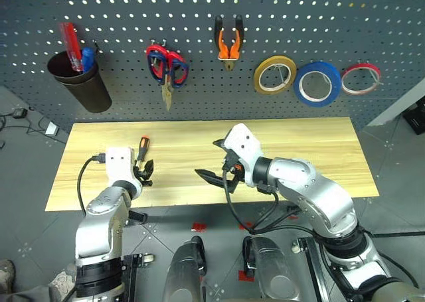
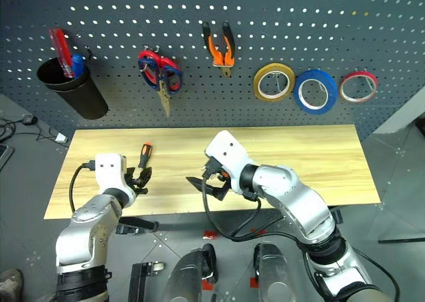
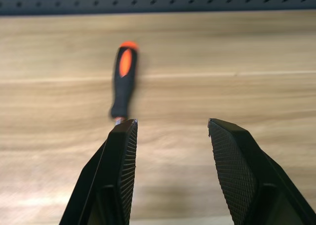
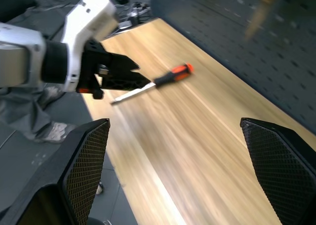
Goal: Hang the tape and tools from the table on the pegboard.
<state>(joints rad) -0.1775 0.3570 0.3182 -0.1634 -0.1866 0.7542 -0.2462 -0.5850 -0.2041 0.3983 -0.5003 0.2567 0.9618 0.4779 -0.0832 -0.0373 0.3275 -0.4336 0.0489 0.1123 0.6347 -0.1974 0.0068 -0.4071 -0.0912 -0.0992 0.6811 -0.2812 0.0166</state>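
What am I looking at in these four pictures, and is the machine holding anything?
It is a two-armed humanoid robot. Two pictures come from cameras in its head, looking down over its arms; the other two come from a camera on each wrist, looking along that arm's two black fingers.

In front is a wooden table against a grey pegboard. Already hanging there are pliers, scissors and a blue tape, beside a yellow ring, a red ring and a black cup.

On the table lies one screwdriver with a black-and-orange handle.

The left tool is open just short of the screwdriver's handle, holding nothing. The right tool is wide open above the table, also holding nothing.
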